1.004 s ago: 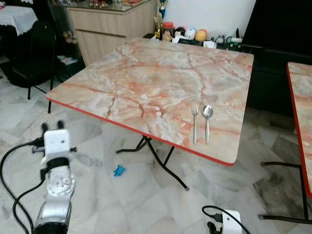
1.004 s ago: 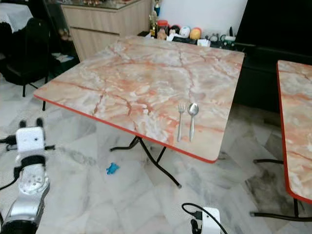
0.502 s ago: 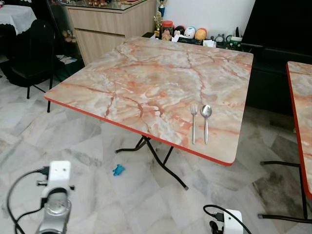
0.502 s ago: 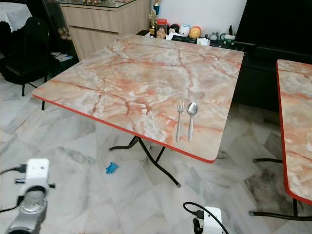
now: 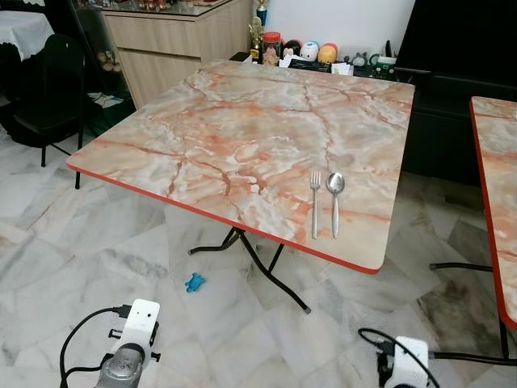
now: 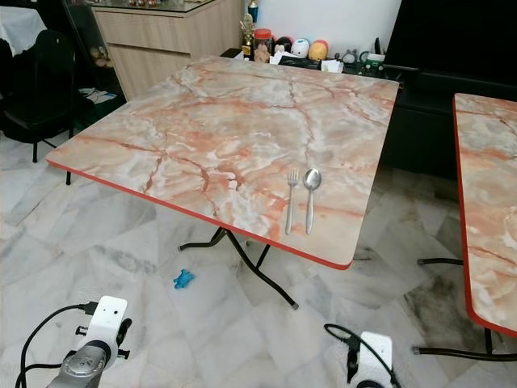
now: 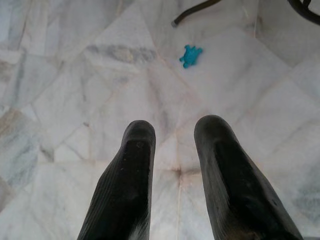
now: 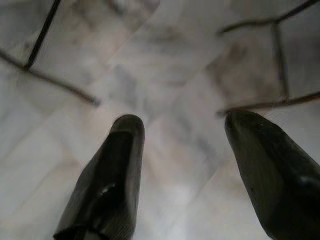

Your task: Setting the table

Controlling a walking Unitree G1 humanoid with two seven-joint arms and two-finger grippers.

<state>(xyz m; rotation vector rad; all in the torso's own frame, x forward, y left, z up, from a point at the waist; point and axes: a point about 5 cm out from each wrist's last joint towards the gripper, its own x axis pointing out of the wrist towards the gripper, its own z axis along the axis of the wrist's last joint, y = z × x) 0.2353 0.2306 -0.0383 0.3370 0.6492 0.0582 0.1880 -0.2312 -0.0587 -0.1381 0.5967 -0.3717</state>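
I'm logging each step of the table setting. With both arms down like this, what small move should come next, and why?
Probably turn away to fetch the next item: the fork and spoon already lie side by side on the table, while the left gripper and right gripper hang open and empty over the floor.

head eyes: down on table [image 5: 242, 137] | wrists: close, facing floor [image 7: 75, 100]
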